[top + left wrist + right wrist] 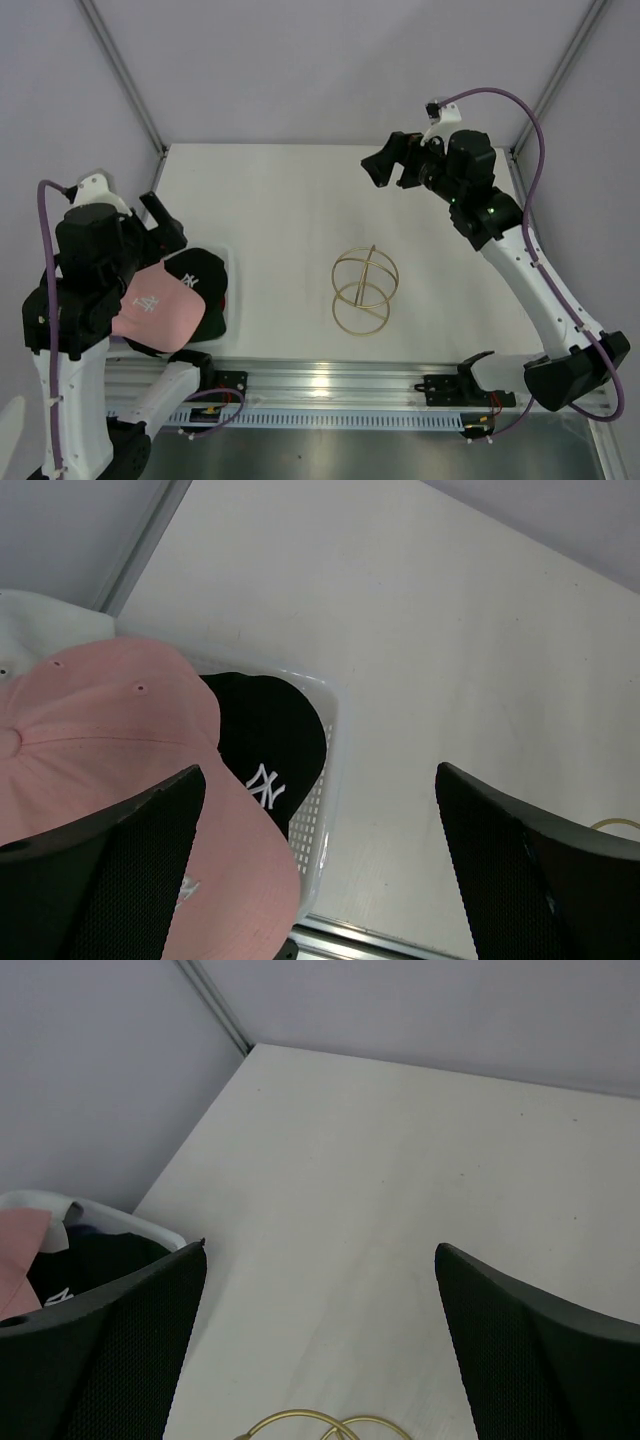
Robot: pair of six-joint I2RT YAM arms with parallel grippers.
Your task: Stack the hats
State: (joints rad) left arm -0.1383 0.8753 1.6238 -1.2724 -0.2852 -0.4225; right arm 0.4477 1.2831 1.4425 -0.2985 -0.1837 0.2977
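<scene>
At left, one pink hat [152, 305], one black hat [200, 274], left gripper [163, 222] and right gripper [392, 168] spread

There is wide room to pass over the back and middle of the bench [290, 200]; the gold ring stand [365, 290] stands in the way near the front. At the left, the basket [328, 775] is blocked; the pink hat [155, 305] lies partly over the black hat [203, 275].

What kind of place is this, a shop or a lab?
Probably a robot lab cell, not a shop: a white table enclosed by plain panels, two arms bolted to a metal rail, hats staged in a basket.
</scene>
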